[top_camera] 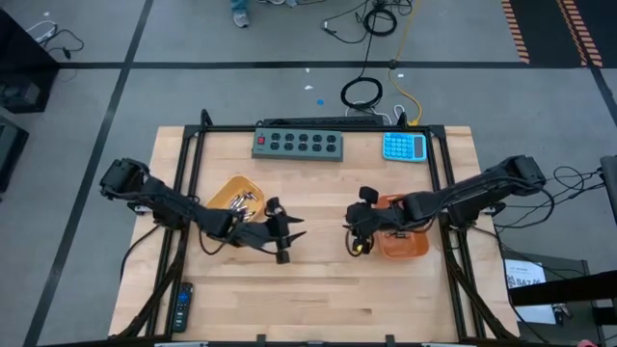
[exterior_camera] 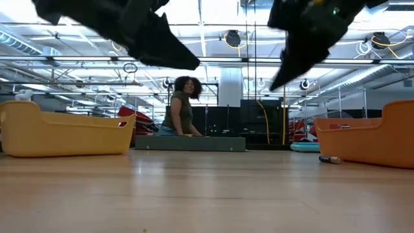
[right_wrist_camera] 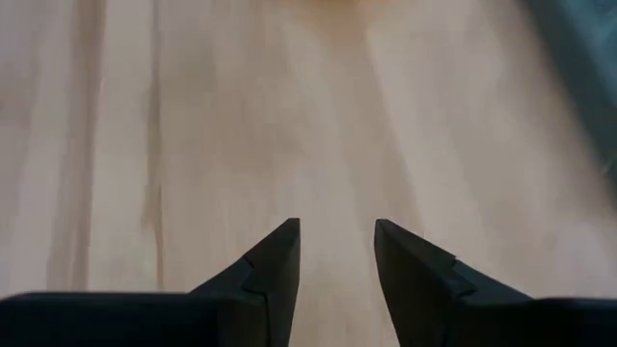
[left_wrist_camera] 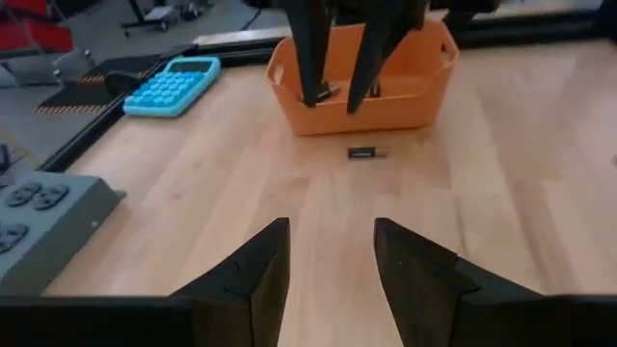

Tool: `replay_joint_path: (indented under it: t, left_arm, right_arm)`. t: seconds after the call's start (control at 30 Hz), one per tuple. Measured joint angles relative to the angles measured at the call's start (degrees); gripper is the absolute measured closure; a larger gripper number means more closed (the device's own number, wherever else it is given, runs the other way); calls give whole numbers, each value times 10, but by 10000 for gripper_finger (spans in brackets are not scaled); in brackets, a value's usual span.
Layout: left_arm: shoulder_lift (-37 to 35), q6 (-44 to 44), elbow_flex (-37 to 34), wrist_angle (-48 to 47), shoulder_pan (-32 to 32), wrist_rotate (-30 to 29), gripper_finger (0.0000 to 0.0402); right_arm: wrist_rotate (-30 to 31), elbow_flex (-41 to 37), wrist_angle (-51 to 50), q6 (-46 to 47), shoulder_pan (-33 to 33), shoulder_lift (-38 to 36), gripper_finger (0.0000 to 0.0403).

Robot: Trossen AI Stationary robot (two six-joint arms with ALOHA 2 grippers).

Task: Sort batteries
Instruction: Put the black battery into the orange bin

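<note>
Several batteries [top_camera: 243,200] lie in the yellow tray [top_camera: 224,189] at the table's left. One dark battery [left_wrist_camera: 367,152] lies alone on the wood just in front of the orange tray [left_wrist_camera: 410,104], which stands at the right. My left gripper [left_wrist_camera: 331,224] hovers open over the table's middle, pointing toward the orange tray, with nothing between its fingers. My right gripper [right_wrist_camera: 336,224] hangs open above bare wood next to the orange tray [top_camera: 407,247], near the lone battery, and holds nothing. In the low view both grippers are clear of the tabletop.
A grey power strip [top_camera: 299,144] and a blue calculator [top_camera: 404,146] lie along the far edge. A black remote [top_camera: 181,306] lies at the near left corner. Bare wood spreads between the two trays. A person [exterior_camera: 181,107] stands beyond the table's far side.
</note>
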Motion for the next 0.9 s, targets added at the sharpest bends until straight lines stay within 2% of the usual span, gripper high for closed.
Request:
replay_joint_path:
  t: [0.1,0.23,0.4,0.53,0.63,0.9]
  left_arm:
    - [0,1,-32,74,-4,-4,239]
    - [0,23,-58,143,-4,-21,239]
    - [0,26,-63,155,-10,-29,239]
    - [0,26,-63,147,-22,-29,239]
    - [0,26,-63,139,-28,-29,239]
    - [0,26,-63,138,-35,-29,239]
  right_arm:
    - [-43,17,-72,57,-16,30,266]
    - [-80,92,-192,103,-25,114,262]
    - [-86,206,-362,109,-14,228,265]
    - [-99,245,-403,73,-12,283,260]
    - [-130,248,-412,53,-11,303,253]
    - [-194,248,-455,87,-15,315,235]
